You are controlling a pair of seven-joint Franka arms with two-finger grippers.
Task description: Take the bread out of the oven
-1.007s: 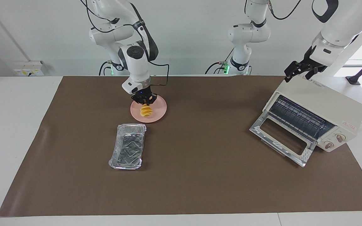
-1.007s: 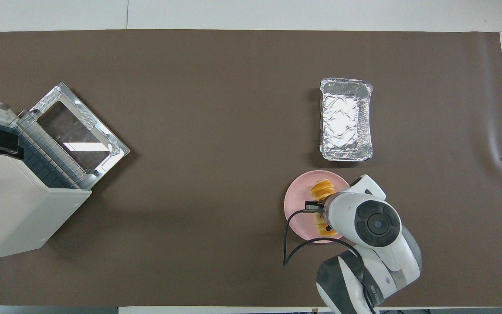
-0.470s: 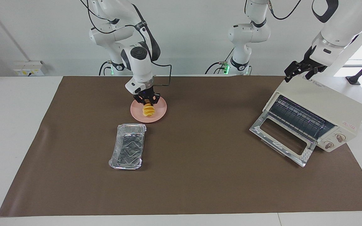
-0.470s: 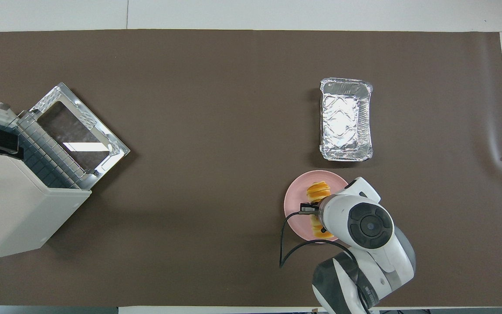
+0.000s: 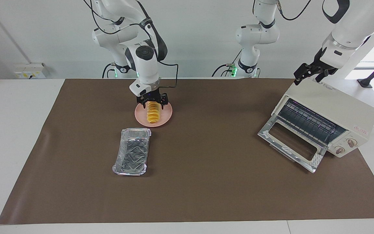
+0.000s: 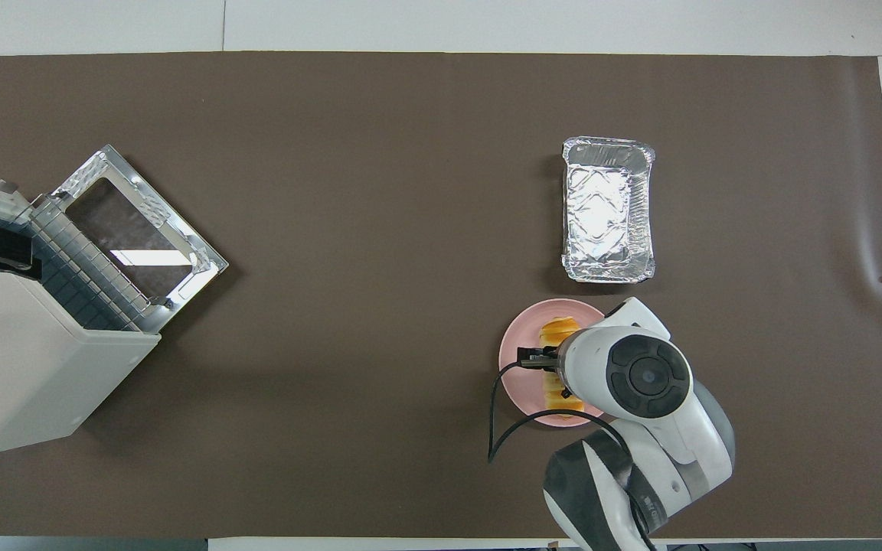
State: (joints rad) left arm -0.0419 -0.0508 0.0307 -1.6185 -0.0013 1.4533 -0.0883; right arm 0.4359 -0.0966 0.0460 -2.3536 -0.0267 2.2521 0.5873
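**Bread out, oven door down**

The bread lies on the pink plate, well apart from the oven (rack bare). The right gripper hovers over it, jaws spread, holding nothing. The left gripper waits above the oven's top, open and empty. Little seems left.

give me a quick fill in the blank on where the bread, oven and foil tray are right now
1. The bread lies on the pink ____.
2. The oven stands with its door ____.
3. The right gripper is over the ____.
4. The foil tray lies ____ from the robots than the pink plate.

Missing words: plate; open; bread; farther
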